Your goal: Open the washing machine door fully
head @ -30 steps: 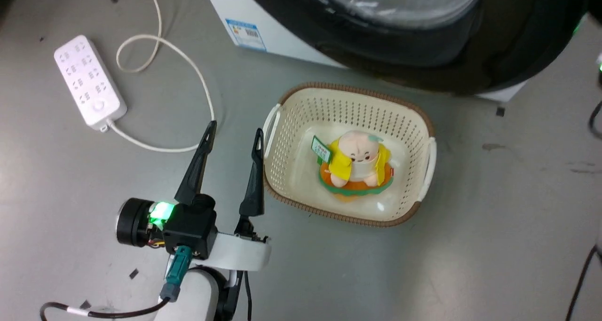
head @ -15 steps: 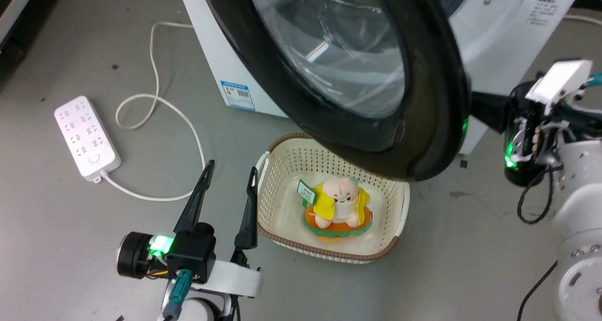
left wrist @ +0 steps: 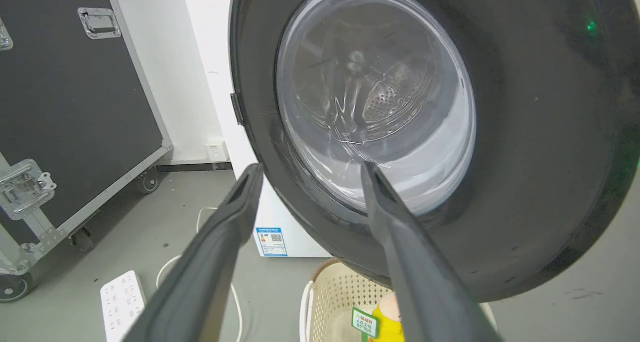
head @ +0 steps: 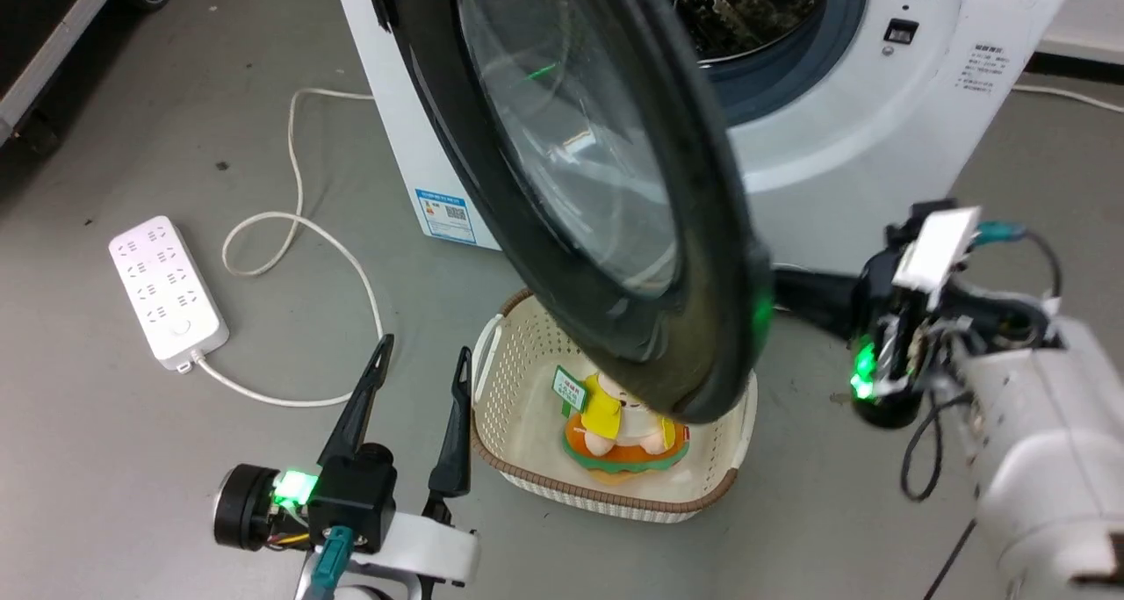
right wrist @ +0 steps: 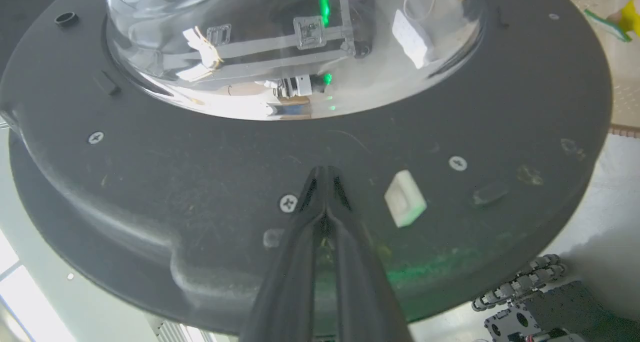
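Note:
The washing machine door (head: pixel 702 231), with its wide black rim and bulging glass bowl (head: pixel 571 143), stands swung out from the white machine (head: pixel 843 134), leaving the drum opening (head: pixel 746 11) uncovered. My right gripper (right wrist: pixel 325 171) is shut, its tips touching the door's inner face just below the glass, next to a white latch (right wrist: pixel 405 205). In the head view its fingers (head: pixel 812 300) reach in behind the rim's lower right edge. My left gripper (head: pixel 420 363) is open and empty, low in front of the door's outer face (left wrist: pixel 525 156).
A cream basket (head: pixel 500 363) holding a plush toy (head: pixel 623 415) sits on the floor under the door's lower edge. A white power strip (head: pixel 167 292) and its cord (head: pixel 290 231) lie to the left. A black wheeled case (left wrist: pixel 65 106) stands beside the machine.
The head camera has tilted up. The door has swung further open, now more edge-on, with my shut right gripper following behind its rim. The left gripper stays open in place.

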You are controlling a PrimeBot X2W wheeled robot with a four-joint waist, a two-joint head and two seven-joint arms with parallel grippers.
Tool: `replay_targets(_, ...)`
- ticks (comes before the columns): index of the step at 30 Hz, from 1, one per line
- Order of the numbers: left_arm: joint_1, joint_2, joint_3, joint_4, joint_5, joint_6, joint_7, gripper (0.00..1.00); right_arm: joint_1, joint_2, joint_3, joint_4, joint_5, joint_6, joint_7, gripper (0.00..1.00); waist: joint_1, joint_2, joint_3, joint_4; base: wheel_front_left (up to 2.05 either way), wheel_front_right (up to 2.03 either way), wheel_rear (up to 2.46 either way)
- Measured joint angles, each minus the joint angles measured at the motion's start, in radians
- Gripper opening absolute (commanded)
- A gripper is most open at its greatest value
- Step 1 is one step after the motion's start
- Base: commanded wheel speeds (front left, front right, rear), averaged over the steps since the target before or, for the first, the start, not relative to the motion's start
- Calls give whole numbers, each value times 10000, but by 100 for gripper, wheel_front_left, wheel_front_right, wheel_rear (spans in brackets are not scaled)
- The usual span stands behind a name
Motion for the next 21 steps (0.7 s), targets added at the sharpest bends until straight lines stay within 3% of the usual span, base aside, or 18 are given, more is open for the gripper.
replay_targets(5, 148, 23, -12, 94, -10, -15, 0, 100, 1340, -2, 2738, -1197, 2573, 2, -176, 0, 0, 0, -130, 11, 0, 0, 0)
replay_targets(11, 173, 38, -10, 90, -10, -59, 0, 100, 2862, 44, 5877, -3053, 4870, 4, -1689, 0, 0, 0, -127, -23, 0, 0, 0)
replay_targets(15, 173, 35, -12, 84, -10, -58, 0, 100, 3085, 88, 6901, -3590, 5461, 4, -2732, 0, 2, 0, -59, -32, 0, 0, 0)
replay_targets(20, 173, 36, 35, 96, -12, -40, 0, 100, 3075, 15, 7110, -3624, 5388, -8, -3712, 0, 1, -1, -116, -90, 0, 0, 0)
replay_targets(21, 182, 40, 61, 102, -15, -23, 0, 100, 3072, -96, 7070, -3666, 5281, -8, -4065, 59, 1, 0, -151, -112, 0, 0, 0)
